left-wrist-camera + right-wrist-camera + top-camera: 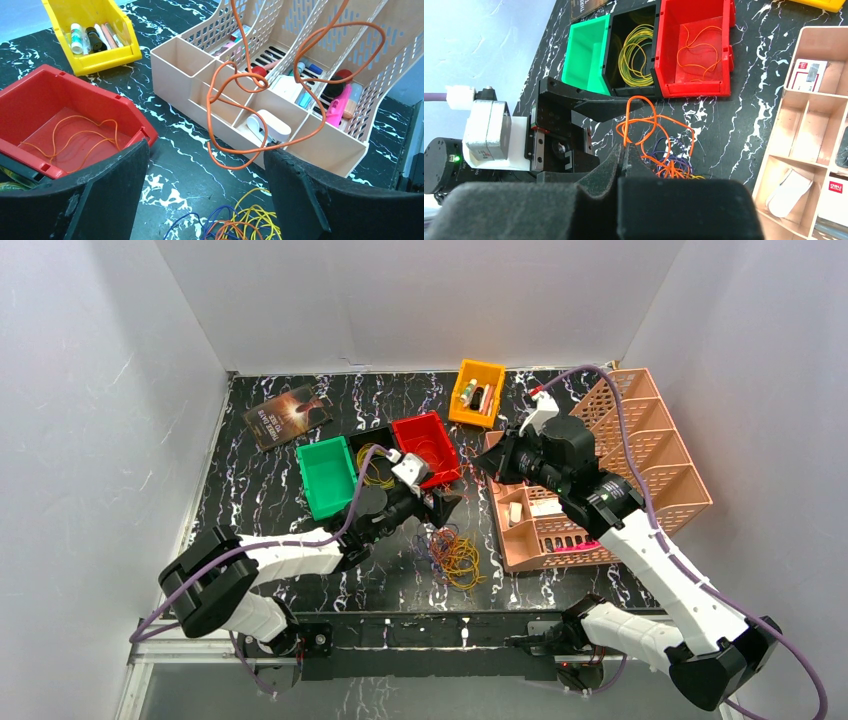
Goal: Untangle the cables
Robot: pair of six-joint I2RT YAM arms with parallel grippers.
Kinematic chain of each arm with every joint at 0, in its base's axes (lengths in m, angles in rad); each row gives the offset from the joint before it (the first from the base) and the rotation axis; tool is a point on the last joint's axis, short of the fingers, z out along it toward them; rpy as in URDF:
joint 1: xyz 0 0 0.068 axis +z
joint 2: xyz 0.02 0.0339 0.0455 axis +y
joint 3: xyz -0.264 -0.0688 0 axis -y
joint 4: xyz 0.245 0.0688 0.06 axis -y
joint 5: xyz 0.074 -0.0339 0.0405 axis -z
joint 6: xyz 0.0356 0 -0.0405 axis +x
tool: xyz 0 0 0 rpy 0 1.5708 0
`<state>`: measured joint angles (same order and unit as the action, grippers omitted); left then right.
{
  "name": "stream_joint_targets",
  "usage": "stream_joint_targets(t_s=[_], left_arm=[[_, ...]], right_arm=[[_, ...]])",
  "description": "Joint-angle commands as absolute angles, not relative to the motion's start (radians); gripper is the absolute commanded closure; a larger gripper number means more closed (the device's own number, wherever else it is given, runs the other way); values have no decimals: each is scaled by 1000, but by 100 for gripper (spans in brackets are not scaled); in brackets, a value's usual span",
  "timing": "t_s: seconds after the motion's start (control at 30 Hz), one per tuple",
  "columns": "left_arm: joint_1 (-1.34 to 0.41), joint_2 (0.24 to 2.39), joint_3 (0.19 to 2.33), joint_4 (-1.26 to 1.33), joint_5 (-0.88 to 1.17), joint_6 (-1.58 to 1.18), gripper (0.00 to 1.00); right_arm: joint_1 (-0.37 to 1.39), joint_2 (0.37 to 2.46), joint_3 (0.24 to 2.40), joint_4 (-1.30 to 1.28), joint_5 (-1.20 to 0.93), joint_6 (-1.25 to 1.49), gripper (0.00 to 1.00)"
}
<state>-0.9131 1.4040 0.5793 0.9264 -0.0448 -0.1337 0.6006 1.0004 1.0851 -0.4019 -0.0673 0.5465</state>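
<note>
My right gripper (623,153) has its fingers pressed together on the orange cable (210,100), which leaves the tips and drops away below them in loose loops. My left gripper (206,149) stands with its fingers wide apart and nothing between the pads but air and those loops. The lowest curl hangs in the gap, touching neither finger as far as I can tell.

Below and just ahead of my left fingertips lies the tangle (245,225) of yellow, orange and dark blue strands on the table. The orange cable runs roughly up and down, from my right pinch above to loose loops and a free end hanging above that heap, not caught in it.

My left fingers are far nearer the heap, so I judge they should take the strand low, across its run, while my right draws upward.
</note>
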Motion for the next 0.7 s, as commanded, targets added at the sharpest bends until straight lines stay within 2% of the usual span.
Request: stream_joint_targets(t_s=[0.0,0.1,0.17,0.23,0.37,0.5,0.67], left_arm=[[-918,1416,584,989,-7,-136,18],[-919,1429,589,991,33,-136,25],[-919,1442,596,992,53,-135,36],[-919,1454,601,991,64,-132,47],[-917,1455,597,991,75,-119,79],[-918,1432,569,991,35,-107,100],[-918,1376,506,992,-1,-101,100]], right_arm=[[601,958,1092,-342,-71,570,100],[601,945,1080,-326,-71,584,100],[601,944,1081,-321,-76,586,100],[601,944,1083,-319,-78,587,100],[601,936,1091,-324,-68,585,100],[601,926,1112,-347,-46,569,100],[601,914,1139,-370,-36,535,100]])
